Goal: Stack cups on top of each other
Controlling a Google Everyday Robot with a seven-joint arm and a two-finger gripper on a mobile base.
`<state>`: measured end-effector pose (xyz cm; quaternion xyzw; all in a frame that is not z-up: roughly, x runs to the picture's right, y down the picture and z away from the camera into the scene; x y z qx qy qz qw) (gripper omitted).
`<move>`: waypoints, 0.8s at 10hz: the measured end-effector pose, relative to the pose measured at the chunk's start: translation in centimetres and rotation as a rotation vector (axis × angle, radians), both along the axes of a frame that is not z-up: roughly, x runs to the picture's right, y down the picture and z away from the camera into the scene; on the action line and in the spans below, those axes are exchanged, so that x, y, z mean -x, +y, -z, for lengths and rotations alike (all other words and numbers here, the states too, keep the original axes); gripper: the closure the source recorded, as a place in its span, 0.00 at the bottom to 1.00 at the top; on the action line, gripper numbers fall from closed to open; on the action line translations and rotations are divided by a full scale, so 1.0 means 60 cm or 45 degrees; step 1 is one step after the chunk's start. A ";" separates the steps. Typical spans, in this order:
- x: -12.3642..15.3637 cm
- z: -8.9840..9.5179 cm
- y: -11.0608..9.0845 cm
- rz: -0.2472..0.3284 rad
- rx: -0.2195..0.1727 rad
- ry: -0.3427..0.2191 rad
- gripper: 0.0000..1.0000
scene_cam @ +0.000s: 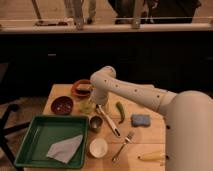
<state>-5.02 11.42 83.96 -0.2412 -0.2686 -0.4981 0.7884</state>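
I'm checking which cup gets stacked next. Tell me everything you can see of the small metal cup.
The metal cup is small, round and dull silver-grey, with a dark inside. It stands upright, mouth up, on the wooden table, just off the green tray's far right corner, with the white bowl nearer the camera. Nothing seems to touch it. The gripper hangs open behind it, by the yellow-green cup.

Table: light wooden top [152, 135]
Gripper [96, 104]: low above its middle
Near fingers: pale yellow-green plastic cup [87, 107]; dull grey metal cup [95, 123]
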 end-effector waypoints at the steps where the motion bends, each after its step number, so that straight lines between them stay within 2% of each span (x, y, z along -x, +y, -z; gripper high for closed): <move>1: 0.006 -0.003 -0.002 0.011 0.001 -0.003 0.20; 3: 0.016 -0.009 -0.005 0.025 0.001 -0.006 0.20; 8: 0.015 -0.032 0.004 0.045 0.018 0.055 0.20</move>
